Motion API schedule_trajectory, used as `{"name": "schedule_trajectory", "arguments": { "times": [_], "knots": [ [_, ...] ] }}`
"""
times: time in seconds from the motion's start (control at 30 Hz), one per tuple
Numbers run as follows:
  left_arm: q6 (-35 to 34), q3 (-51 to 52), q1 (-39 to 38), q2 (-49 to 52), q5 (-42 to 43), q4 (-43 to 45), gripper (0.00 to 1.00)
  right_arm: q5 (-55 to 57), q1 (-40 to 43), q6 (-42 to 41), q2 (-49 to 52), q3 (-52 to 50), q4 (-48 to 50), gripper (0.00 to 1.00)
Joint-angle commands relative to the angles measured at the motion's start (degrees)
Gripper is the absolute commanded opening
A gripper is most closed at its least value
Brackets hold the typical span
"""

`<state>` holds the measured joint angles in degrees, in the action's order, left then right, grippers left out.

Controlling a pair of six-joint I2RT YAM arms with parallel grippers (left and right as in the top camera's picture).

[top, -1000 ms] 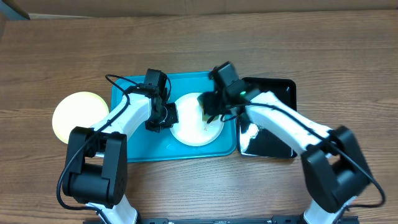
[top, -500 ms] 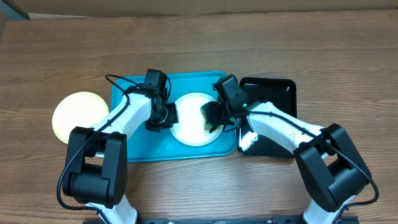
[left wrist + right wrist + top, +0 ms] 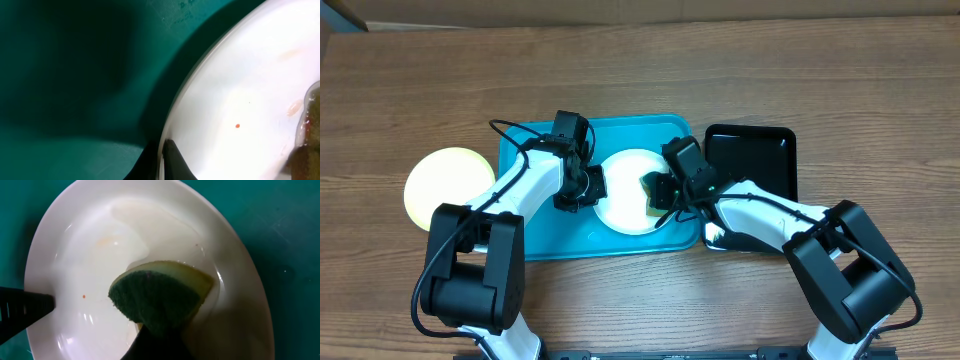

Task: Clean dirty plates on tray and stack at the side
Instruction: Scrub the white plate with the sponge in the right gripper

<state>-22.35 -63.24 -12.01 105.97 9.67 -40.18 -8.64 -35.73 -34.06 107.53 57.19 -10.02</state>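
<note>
— Desk editor: Where is the plate being cleaned?

— Photographer: A white plate (image 3: pixel 623 200) lies in the right half of the turquoise tray (image 3: pixel 545 238), at the middle of the wooden desk (image 3: pixel 640 60). A pale yellow-green plate (image 3: pixel 438 185) sits on the desk just left of the tray, outside its rim.

— Desk editor: And the left jaws?

— Photographer: Closed on the white plate's left rim, one tip on the plate's face and the other outside the edge, as the left wrist view shows.

— Desk editor: The right jaws?

— Photographer: Clamped on a sponge (image 3: pixel 157 297), dark green on its scouring face and yellow behind. It is pressed down on the right side of the plate's inner surface.

— Desk editor: Any dirt visible?

— Photographer: A tiny reddish speck (image 3: pixel 83 296) left of the sponge, and a pale wet-looking sheen across the plate.

— Desk editor: Anything else in frame?

— Photographer: A glossy black tray (image 3: pixel 760 160) lies against the turquoise tray's right side, with the right arm reaching over its near corner.
</note>
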Motion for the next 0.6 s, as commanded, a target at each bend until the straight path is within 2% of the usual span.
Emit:
{"name": "schedule_trajectory", "arguments": {
  "times": [0.0,0.37,0.57],
  "knots": [
    [0.0,2.0,-0.3,1.9,-2.2,0.3,0.04,2.1,-0.4,-4.1,0.0,-1.6,0.3,0.04],
    [0.0,2.0,-0.3,1.9,-2.2,0.4,0.04,2.6,-4.8,-5.7,0.0,-1.6,2.5,0.04],
    [0.0,2.0,-0.3,1.9,-2.2,0.4,0.04,5.6,-5.9,-11.4,0.0,-1.6,2.7,0.04]
  ]
}}
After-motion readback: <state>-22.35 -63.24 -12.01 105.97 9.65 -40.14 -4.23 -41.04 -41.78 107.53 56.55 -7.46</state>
